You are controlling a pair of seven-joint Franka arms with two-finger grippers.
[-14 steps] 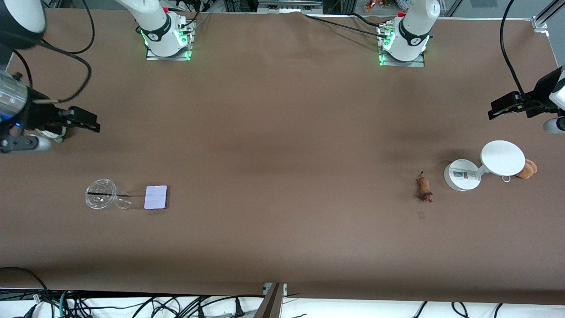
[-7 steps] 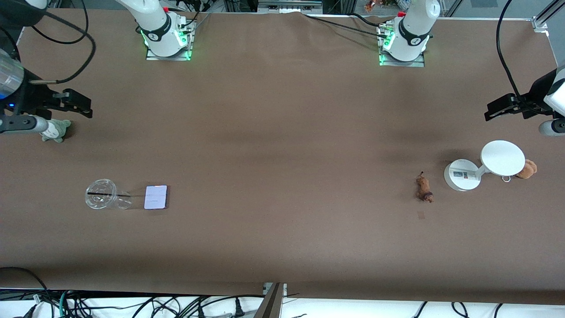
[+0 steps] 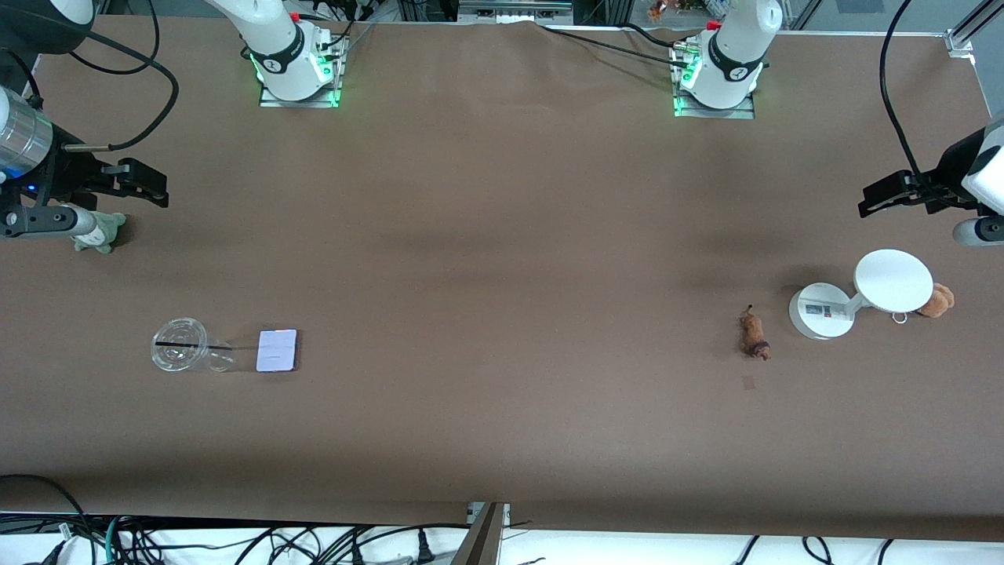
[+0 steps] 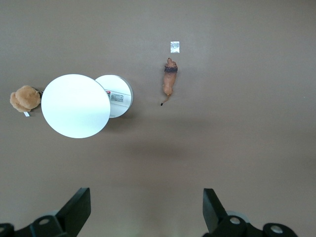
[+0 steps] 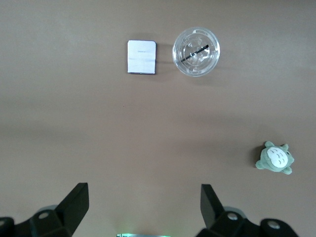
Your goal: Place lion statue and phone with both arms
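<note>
The lion statue (image 3: 754, 336), a tiny orange-brown figurine with a thin tail, lies on the brown table toward the left arm's end; it also shows in the left wrist view (image 4: 170, 81). The phone (image 3: 277, 350), a flat pale lavender rectangle, lies toward the right arm's end beside a clear cup; it also shows in the right wrist view (image 5: 141, 57). My left gripper (image 3: 874, 200) (image 4: 146, 197) is open and empty, up over bare table near the white stand. My right gripper (image 3: 149, 184) (image 5: 144, 192) is open and empty, up over bare table near the grey-green plush.
A clear cup (image 3: 179, 344) (image 5: 196, 51) stands beside the phone. A grey-green plush (image 3: 100, 233) (image 5: 274, 158) lies at the right arm's end. A white round-topped stand (image 3: 893, 280) (image 4: 75, 105) and a tan plush (image 3: 936, 300) (image 4: 24, 98) sit beside the lion. A small tape mark (image 3: 749, 382) lies near the lion.
My right gripper has moved toward the robots' side of the table, uncovering the grey-green plush. My left gripper has shifted slightly. The lion and phone have not moved.
</note>
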